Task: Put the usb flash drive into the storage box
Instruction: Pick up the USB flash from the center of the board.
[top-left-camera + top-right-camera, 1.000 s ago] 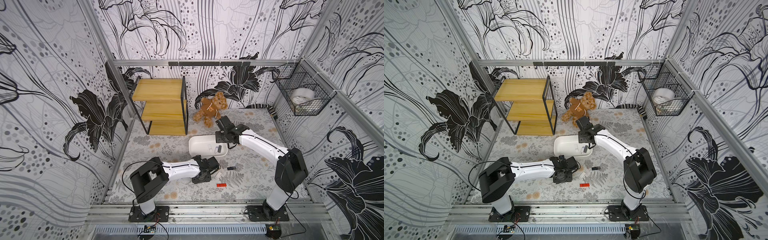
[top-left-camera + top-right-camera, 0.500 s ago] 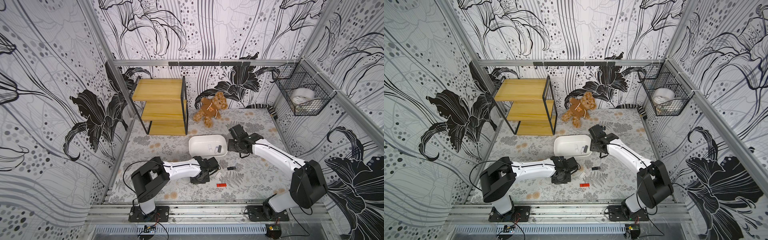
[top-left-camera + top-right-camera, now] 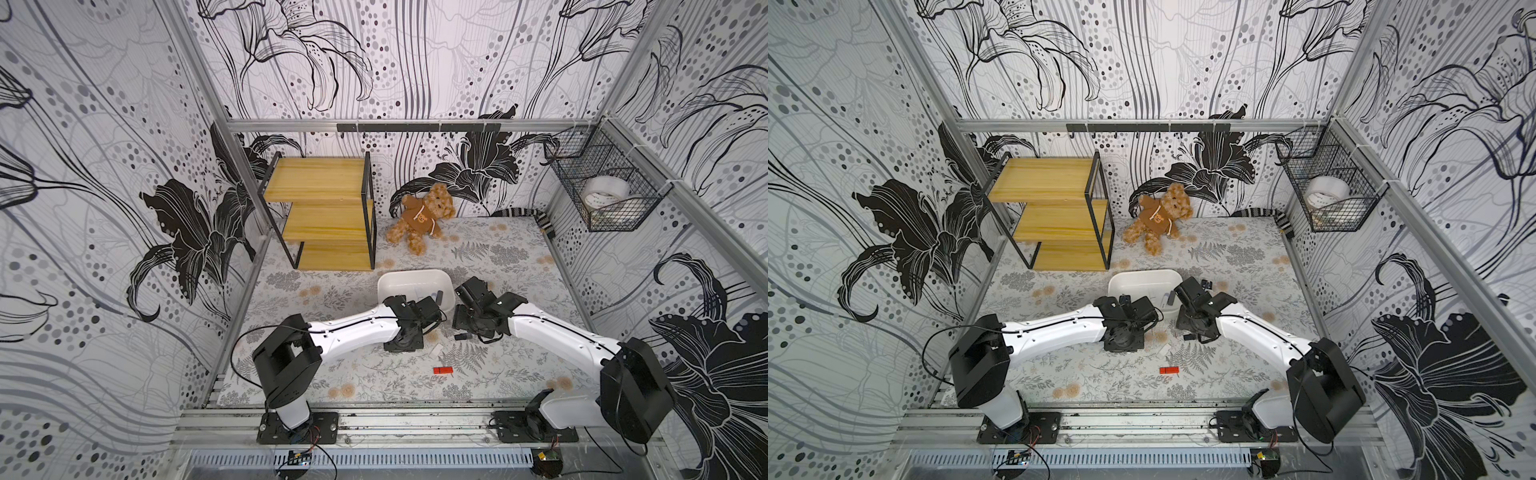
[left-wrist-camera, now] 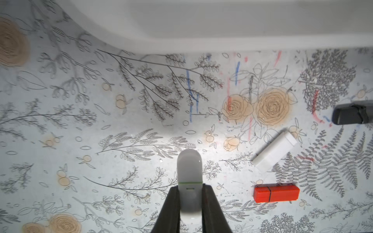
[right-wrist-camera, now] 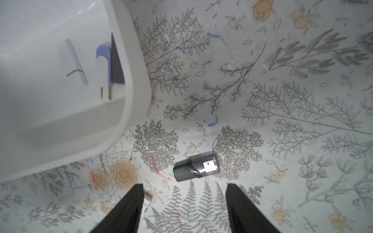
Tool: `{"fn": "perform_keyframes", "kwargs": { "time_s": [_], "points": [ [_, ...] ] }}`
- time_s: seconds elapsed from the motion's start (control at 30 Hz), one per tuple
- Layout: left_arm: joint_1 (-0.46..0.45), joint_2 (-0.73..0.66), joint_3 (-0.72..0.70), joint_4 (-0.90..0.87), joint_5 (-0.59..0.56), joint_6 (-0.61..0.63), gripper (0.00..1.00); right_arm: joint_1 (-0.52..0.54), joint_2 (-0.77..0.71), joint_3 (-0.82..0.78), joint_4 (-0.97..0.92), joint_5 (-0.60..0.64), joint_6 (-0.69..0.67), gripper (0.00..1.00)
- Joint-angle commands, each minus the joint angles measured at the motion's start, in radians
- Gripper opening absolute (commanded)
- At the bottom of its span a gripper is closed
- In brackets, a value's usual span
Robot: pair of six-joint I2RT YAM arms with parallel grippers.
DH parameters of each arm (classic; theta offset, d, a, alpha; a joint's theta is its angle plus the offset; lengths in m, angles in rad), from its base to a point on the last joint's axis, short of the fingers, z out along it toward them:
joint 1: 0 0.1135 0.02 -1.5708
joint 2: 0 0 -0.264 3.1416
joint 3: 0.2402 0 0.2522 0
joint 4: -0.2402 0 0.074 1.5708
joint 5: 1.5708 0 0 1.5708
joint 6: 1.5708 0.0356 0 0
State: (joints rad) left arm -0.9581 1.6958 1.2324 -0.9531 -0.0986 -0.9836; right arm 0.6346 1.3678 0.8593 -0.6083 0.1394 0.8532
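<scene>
left gripper [image 4: 189, 193] pinches the white drive [image 4: 189, 167] near the box [image 4: 242, 30] at table [image 3: 374, 386] centre; lift it over the rim before release; right gripper [image 5: 184, 188] hangs spread above the black drive [image 5: 196, 167].

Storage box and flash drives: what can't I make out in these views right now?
Left wrist view: the storage box is blurred and cut by the picture edge; its inside is unseen.
Left wrist view: the black flash drive is cut by the picture edge.
Right wrist view: the dark flash drive inside the box is half hidden by its wall.
Both top views: the left arm covers the left hand and its white flash drive.
</scene>
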Motion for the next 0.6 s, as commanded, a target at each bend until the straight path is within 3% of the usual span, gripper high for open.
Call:
{"fn": "perform_keyframes", "kwargs": {
  "time_s": [0.0,0.57],
  "points": [
    [0.038,-0.054,-0.010,-0.062,-0.048,0.042,0.00,0.009,-0.006,-0.040,0.026,-0.037,0.066,0.70],
    [0.067,-0.090,-0.066,-0.034,-0.036,0.049,0.00,0.010,0.112,-0.080,0.134,-0.084,0.080,0.70]
  ]
}}
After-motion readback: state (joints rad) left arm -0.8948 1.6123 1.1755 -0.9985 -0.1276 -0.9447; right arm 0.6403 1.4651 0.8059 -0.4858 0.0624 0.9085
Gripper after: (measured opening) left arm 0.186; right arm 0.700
